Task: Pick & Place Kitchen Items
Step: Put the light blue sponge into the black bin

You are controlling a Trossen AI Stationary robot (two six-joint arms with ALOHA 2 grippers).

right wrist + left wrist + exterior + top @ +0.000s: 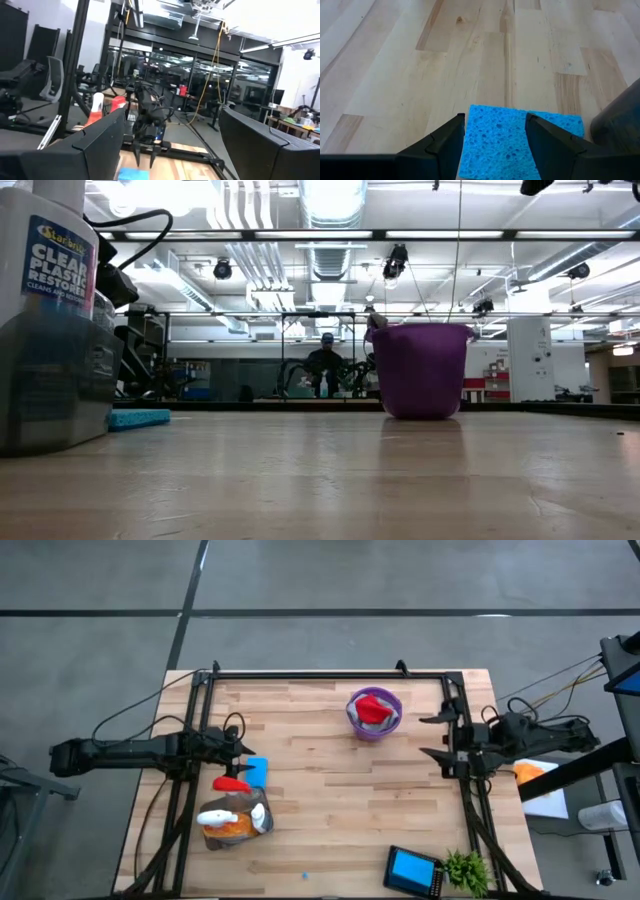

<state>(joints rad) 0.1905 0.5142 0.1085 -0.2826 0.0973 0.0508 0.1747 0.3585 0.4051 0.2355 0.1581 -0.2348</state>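
Note:
A blue sponge (257, 772) lies flat on the wooden table, just ahead of my left gripper (243, 747). In the left wrist view the sponge (505, 145) shows between and below the open fingers of that gripper (495, 118), which hang above it. A purple bucket (374, 712) at the far middle holds a red cloth (372, 705) and a grey one. An orange spray bottle (228, 823) with a white trigger and a small white bottle (50, 260) stand close together at the near left. My right gripper (432, 736) is open and empty at the table's right edge, raised and pointing about level.
A tablet with a blue screen (413, 870) and a small green plant (467, 871) sit at the near right. Black frame rails (330, 675) run along the table's far, left and right sides. Bare wood lies in the middle between the sponge and the bucket.

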